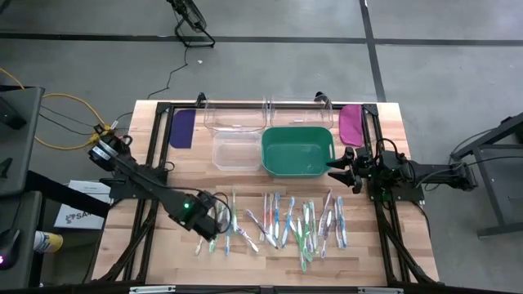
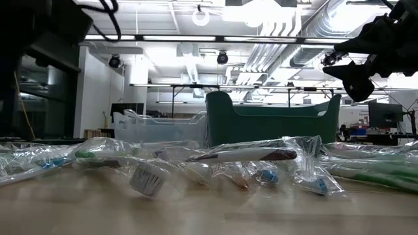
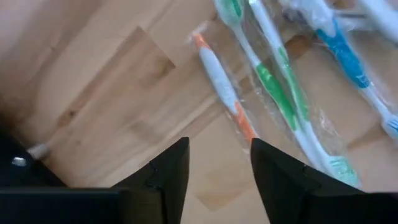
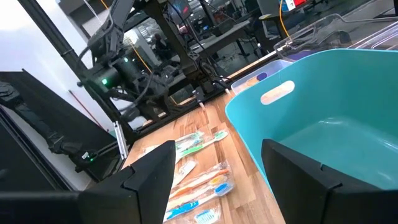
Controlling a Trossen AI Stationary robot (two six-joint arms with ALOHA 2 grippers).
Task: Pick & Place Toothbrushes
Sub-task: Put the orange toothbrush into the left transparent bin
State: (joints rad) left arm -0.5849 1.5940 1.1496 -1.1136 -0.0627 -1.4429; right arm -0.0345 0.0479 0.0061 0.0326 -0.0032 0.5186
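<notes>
Tabletop (image 3: 93, 74): orange-white toothbrush (image 3: 222, 87) just beyond left fingers (image 3: 163, 171), untouched.

Readable text: close to none. White sheet (image 1: 78, 214) on the floor left of the worktop (image 1: 155, 253) carries dark print starting "SA", rest cut off by the arm frame. Wrapped toothbrushes (image 2: 248, 163) in the low view have a small white label (image 2: 147, 178) with print on it, too blurred to read. No legible brands, numbers or signs on the bins or arms.
</notes>
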